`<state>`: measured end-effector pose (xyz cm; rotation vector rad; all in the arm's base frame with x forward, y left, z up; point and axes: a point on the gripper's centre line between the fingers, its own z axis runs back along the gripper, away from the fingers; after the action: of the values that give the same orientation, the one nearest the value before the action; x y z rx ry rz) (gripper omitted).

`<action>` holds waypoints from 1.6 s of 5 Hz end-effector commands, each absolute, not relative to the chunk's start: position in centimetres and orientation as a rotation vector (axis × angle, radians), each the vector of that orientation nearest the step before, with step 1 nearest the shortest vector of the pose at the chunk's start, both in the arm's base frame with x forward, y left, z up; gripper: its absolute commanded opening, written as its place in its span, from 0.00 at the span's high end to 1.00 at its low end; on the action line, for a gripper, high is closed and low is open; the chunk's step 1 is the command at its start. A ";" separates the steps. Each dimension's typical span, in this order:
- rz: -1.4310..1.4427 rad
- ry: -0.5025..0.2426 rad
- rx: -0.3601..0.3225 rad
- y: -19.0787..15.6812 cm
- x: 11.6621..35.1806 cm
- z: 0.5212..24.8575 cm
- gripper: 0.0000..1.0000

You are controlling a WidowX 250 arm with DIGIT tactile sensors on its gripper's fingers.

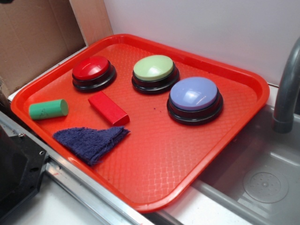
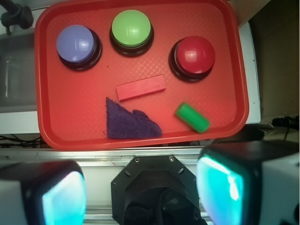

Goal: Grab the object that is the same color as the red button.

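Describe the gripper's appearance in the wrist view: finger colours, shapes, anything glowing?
The gripper has two blocky fingers with dark rounded-rectangle housings and pale outer sides. Each inner face glows translucent cyan. Between them sits a black, bolted octagonal mount. No markings or cables visible on it.

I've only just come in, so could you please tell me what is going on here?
Nothing is being handled yet. The gripper is above the near edge of the red tray, jaws apart and empty. On the tray lie the red block, a green cylinder, a blue cloth and three buttons; the red button matches the block, which is untouched.
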<state>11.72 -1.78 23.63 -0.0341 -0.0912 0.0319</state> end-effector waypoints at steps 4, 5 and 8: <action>0.550 -0.114 -0.188 -3.0 15.6 18.8 0.00; 0.786 -0.109 -0.200 -2.6 17.6 15.7 0.00; 1.163 -0.146 -0.125 -2.7 20.8 6.2 0.00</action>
<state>20.54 -3.24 5.52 -0.1011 -0.1191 1.1697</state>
